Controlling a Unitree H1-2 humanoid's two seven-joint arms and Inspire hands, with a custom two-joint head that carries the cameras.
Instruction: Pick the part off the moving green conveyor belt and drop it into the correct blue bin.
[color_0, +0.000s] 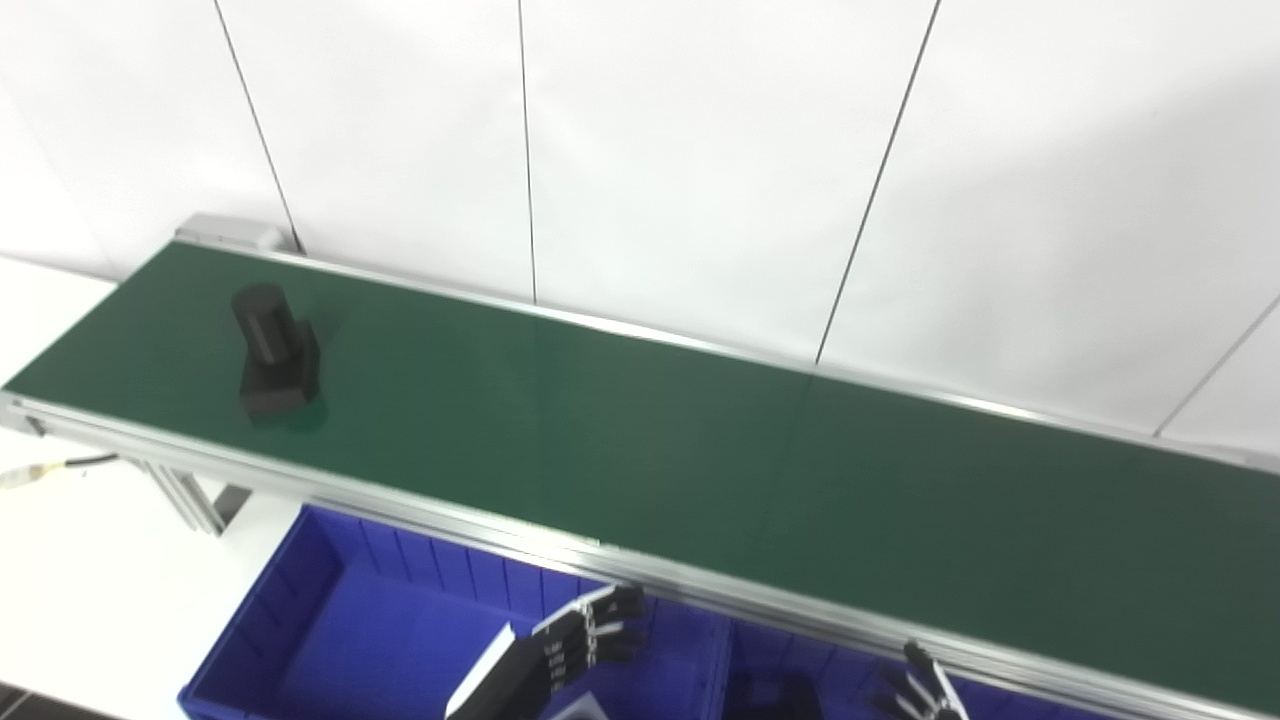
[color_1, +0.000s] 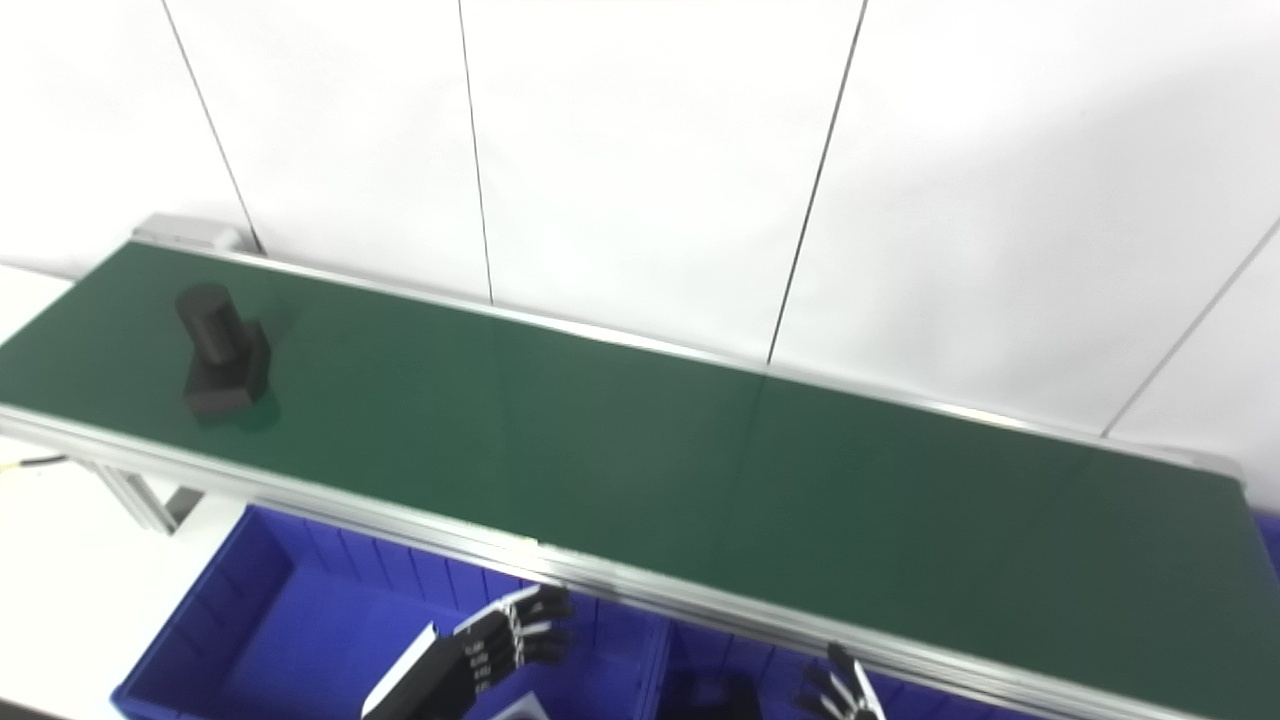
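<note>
A black part (color_0: 275, 351), a short cylinder on a square base, stands on the green conveyor belt (color_0: 640, 440) near its left end. My left hand (color_0: 585, 635) hovers over the left blue bin (color_0: 330, 610), below the belt's near rail, fingers spread and holding nothing. It is far to the right of the part and lower than the belt. Only the fingertips of my right hand (color_0: 925, 690) show at the bottom edge, spread apart, over the right blue bin (color_0: 760, 670). A dark object (color_1: 710, 695) lies in that right bin.
An aluminium rail (color_0: 700, 585) runs along the belt's near side, between the hands and the belt. A white panelled wall (color_0: 700, 150) stands right behind the belt. A white table surface (color_0: 80, 570) and a cable (color_0: 50, 468) lie at the left.
</note>
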